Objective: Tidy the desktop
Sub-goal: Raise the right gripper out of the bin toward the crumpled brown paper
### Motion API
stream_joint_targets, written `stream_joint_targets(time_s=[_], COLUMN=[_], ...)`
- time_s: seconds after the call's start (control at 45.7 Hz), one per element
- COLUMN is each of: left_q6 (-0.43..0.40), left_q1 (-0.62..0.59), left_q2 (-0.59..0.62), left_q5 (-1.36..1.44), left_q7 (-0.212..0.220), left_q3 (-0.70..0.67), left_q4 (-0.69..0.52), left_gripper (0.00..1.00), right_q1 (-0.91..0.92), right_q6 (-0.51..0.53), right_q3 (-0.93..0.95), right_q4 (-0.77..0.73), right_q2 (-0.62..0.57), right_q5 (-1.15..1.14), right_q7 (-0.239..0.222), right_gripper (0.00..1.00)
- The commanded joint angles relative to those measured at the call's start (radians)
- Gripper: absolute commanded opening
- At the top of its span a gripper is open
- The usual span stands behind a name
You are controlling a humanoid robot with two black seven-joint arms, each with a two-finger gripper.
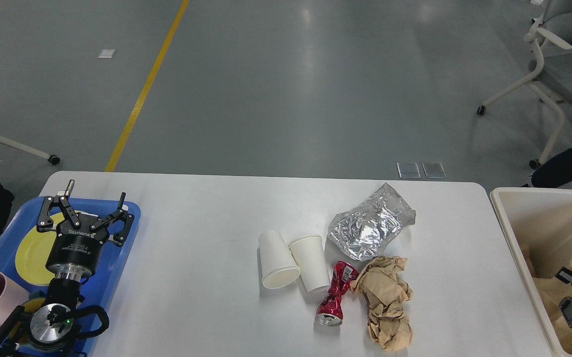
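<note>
Two paper cups (293, 264), a crushed red can (334, 300) and crumpled brown paper (385, 300) clutter the desktop (201, 277) (foil bag (371, 228) behind them).

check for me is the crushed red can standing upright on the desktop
No, the crushed red can lies on its side on the desktop, between a paper cup and crumpled brown paper.

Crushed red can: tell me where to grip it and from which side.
Grip the crushed red can at its pinched waist, coming straight down from above with the fingers closing across its narrow width. It lies on its side on the desktop, open end toward the camera, with the brown paper wad touching its right side, so a sideways approach looks crowded.
</note>
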Motion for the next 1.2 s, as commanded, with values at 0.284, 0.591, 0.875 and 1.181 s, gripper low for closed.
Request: stream_joint_targets(time_s=[0.284,0.591,0.875,1.181], left_q6=[0.000,0.000,0.000,0.000], left_q1=[0.000,0.000,0.000,0.000], left_q2=[0.000,0.000,0.000,0.000], left_q5=[0.001,0.000,0.000,0.000], left_q7=[0.000,0.000,0.000,0.000], left_q3=[0.000,0.000,0.000,0.000], left_q4=[0.000,0.000,0.000,0.000], left_gripper=[0.96,0.96,0.96,0.96], right_q1=[0.027,0.471,0.855,1.172], right_q6=[0.000,0.106,0.318,0.574], right_q3=[0.004,-0.022,-0.078,-0.166], right_q4=[0.019,0.538,0.876,1.103], right_q2=[-0.015,-0.214,-0.248,-0.110], right_q5=[0.000,-0.208,-0.310,-0.301], right_q7=[0.002,-0.029,-0.126,-0.202], right_gripper=[1.00,1.00,1.00,1.00])
